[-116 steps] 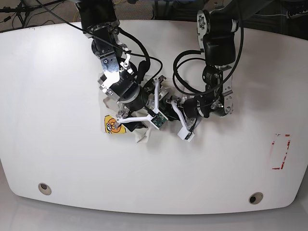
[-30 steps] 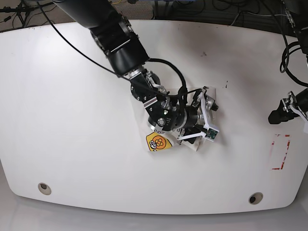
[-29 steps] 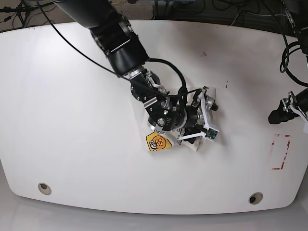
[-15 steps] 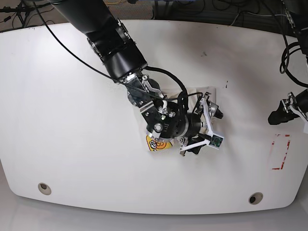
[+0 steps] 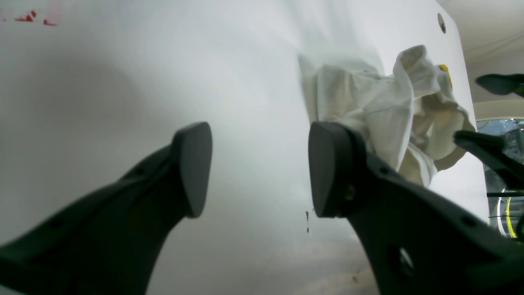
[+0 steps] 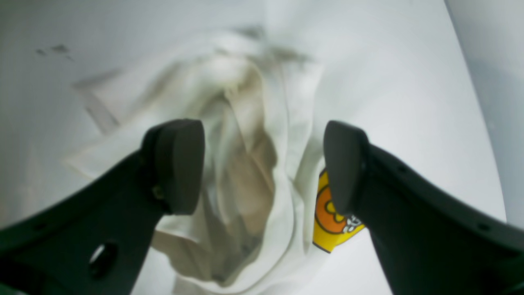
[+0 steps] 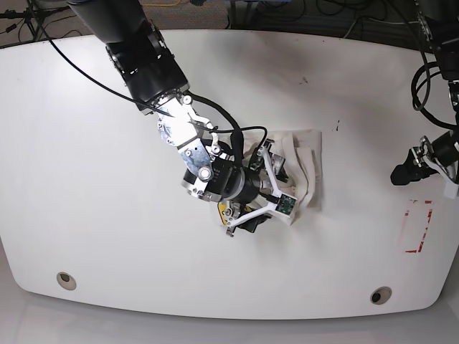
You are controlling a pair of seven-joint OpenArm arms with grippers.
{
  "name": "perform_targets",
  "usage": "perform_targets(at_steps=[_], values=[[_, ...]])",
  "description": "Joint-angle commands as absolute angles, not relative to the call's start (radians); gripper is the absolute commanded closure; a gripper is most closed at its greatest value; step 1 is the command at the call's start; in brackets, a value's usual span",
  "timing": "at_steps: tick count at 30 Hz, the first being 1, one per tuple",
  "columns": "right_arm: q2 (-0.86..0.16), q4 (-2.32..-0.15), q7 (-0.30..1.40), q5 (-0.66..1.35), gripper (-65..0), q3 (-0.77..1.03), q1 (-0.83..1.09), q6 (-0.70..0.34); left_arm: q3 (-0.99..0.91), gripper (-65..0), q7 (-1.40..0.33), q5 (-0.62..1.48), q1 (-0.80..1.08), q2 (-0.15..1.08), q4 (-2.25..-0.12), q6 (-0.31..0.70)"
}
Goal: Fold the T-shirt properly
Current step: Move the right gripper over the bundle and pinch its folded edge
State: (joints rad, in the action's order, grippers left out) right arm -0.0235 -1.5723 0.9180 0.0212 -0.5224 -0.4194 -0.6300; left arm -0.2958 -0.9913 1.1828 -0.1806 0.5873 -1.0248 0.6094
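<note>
The off-white T-shirt (image 7: 303,166) lies crumpled in a small heap near the table's middle. In the right wrist view the T-shirt (image 6: 245,164) fills the space below my right gripper (image 6: 262,164), whose jaws stand wide apart above the cloth without pinching it. Its yellow-orange badge (image 6: 327,217) peeks out beside the right finger. In the base view the right gripper (image 7: 259,193) hovers over the heap's left side, hiding most of the badge (image 7: 226,210). My left gripper (image 5: 258,168) is open and empty, far off to the right (image 7: 403,172), looking at the T-shirt (image 5: 380,106) from a distance.
Red tape marks (image 7: 418,226) sit on the white table (image 7: 107,179) at the right, close to the left arm. Two round holes (image 7: 66,280) (image 7: 381,294) lie near the front edge. Cables hang behind the table's far edge.
The right arm has swung left and back, so its gripper now sits over the heap's left side and more cloth shows on the right. The left arm has moved up and far out to the right.
</note>
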Motion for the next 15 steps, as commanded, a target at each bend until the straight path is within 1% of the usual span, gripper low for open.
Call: perform_targets(at_steps=[1,6,10,12,15], values=[[-0.039,-1.549,0.892,0.002,-43.6,-0.493,-0.447,-0.638,-0.278,-35.1,-0.975,1.204,-0.199,0.596,-1.041,0.616],[-0.051,-1.511,0.872,-0.005,-43.6,-0.387,-0.447,-0.647,-0.234,-35.1,-0.972,1.204,-0.199,0.595,-1.041,0.616],[-0.071,-1.508,0.848,-0.008,-43.4,-0.352,-0.444,-0.668,-0.22,-35.1,-0.972,1.191,-0.199,0.593,-1.041,0.616],[-0.073,-1.484,0.834,-0.008,-41.2,-0.349,-0.443,-0.667,-0.222,-35.1,-0.972,1.175,-0.199,0.59,-1.041,0.616],[-0.073,-1.443,0.817,-0.008,-31.5,-0.346,-0.446,-0.671,-0.223,-35.1,-0.972,1.15,-0.199,0.57,-1.041,0.616]])
